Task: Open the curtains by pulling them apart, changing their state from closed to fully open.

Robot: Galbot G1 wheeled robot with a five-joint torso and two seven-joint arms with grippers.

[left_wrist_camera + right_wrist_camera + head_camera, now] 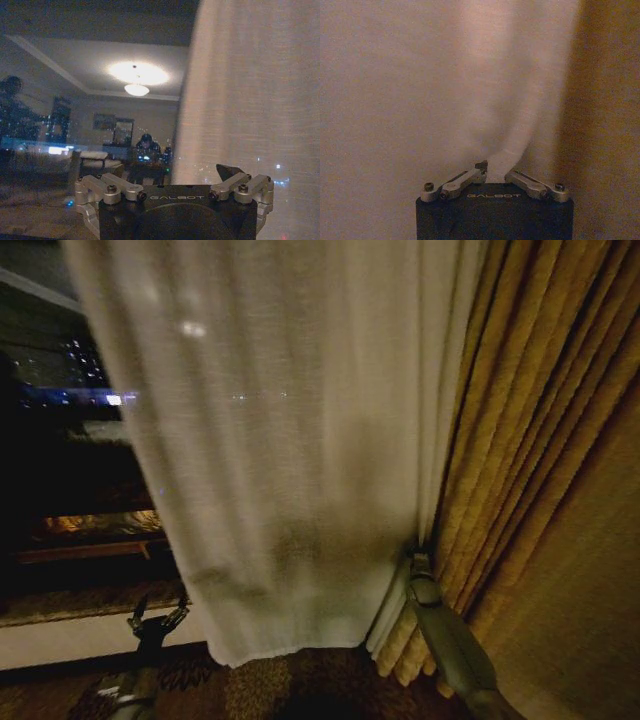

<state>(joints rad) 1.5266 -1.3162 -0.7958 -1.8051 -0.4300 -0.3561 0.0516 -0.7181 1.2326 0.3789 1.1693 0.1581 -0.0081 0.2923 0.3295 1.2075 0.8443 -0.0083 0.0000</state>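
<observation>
Pinched a fold of the sheer curtain [290, 440] in the right tool [420, 558], hard against the mustard drapes [540, 440], to keep that panel bunched aside off the dark window [60, 440]. Left tool [157, 620] spread open and empty, low near the floor [300, 685], beside the hem's left corner.

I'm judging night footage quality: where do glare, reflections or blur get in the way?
Head view: dim; the sheer curtain is smeared, city lights glinting through it. Left wrist view: window glass mirrors a glaring ceiling lamp beyond the left gripper. Right wrist view: soft and orange-cast; right gripper pinches curtain fabric.
</observation>
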